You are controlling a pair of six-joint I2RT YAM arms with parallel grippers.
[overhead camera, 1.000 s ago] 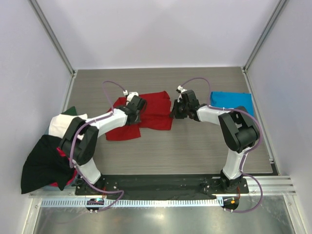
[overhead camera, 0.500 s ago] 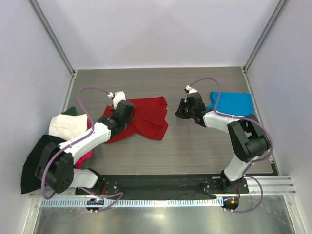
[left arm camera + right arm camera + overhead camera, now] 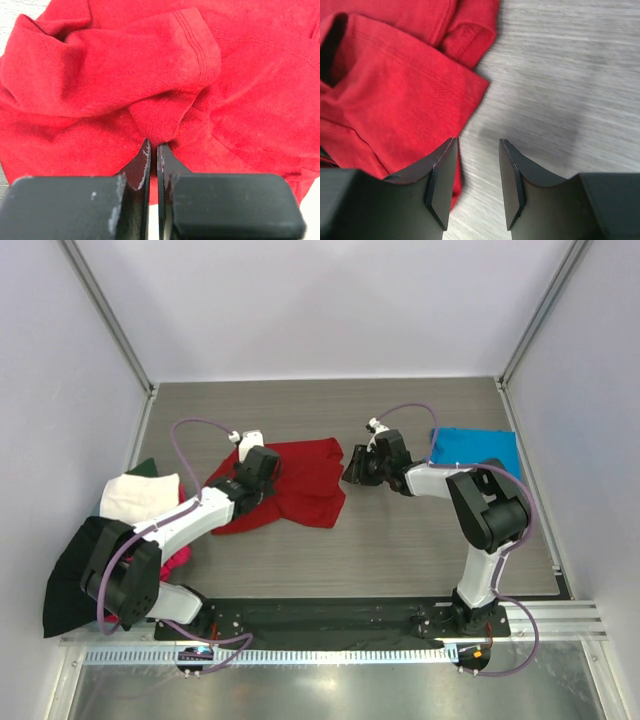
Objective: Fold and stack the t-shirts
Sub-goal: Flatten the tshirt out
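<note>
Nearest me, at the front left corner of the grey wood-grain table [image 3: 400, 550], sits the waiting heap. A limp black cloth t-shirt [image 3: 75, 575] hangs over the edge, with a sliver of magenta cloth t-shirt [image 3: 178, 562] beside it and a bunched white cloth t-shirt [image 3: 140, 495] just behind. None of them is folded.

Mid-table, the crumpled deep red cloth t-shirt [image 3: 305, 475] lies between the two arms, with one sleeve doubled over on itself. Left gripper [image 3: 152, 149] is on the shirt's left part. Its jaws are pressed together and a pucker of red cloth is drawn into the tips, which I read as a pinch on the red t-shirt. Right gripper [image 3: 476, 142] hangs just off the shirt's right edge, jaws partly apart, with bare table between them and nothing held. A red sleeve cuff lies just beside its left finger.

Further back on the right, the bright blue cloth t-shirt [image 3: 480, 450] lies as a flat rectangle, well apart from the red one. It is likely the base of the stack.

Judgement: the step in hand is spreading the red t-shirt flat before the first fold, so the task is early. To do it well I would:
- slide the right gripper sideways onto the cuff or hem, low to the table
- take that edge only, not the layer under it
- draw the two grips apart until the wrinkles go
- hold the left pinch steady and low, since lifting high would let the cloth bunch up
</note>
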